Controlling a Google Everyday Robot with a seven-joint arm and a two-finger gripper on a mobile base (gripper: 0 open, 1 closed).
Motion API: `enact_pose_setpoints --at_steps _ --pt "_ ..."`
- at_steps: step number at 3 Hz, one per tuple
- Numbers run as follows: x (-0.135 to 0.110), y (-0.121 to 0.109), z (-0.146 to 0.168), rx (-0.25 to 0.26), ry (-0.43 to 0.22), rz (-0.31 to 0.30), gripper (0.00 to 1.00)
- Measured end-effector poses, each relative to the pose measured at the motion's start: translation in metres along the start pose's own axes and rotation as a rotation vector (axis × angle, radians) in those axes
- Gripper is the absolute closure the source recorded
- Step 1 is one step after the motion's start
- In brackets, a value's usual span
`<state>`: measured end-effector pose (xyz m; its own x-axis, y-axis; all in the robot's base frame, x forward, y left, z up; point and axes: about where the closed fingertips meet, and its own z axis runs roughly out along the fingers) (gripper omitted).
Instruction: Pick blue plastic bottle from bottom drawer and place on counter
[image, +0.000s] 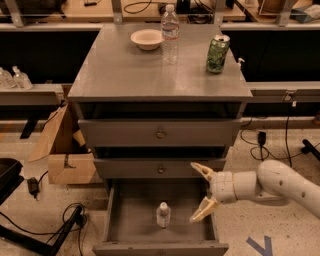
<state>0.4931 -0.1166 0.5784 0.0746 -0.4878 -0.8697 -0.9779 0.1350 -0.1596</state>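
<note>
Clear plastic bottle (163, 215) standing in the drawer (131, 212).
Jaws apart, gripper (195, 192) just beside it; one clumsy nudge could topple it.

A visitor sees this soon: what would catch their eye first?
The gripper, jaws spread wide, hovers over the right side of the open bottom drawer. Left of it the blue plastic bottle stands upright on the drawer floor. The counter above holds a bowl, a taller bottle and a green can.
</note>
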Motion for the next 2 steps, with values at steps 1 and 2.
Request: enact_pose_setpoints --at_steps 1,2 --pt "0.054 -0.003 0.051 -0.035 -0.049 -0.005 0.0" --pt "0.097 -0.006 0.083 -0.061 -0.089 0.018 0.0"
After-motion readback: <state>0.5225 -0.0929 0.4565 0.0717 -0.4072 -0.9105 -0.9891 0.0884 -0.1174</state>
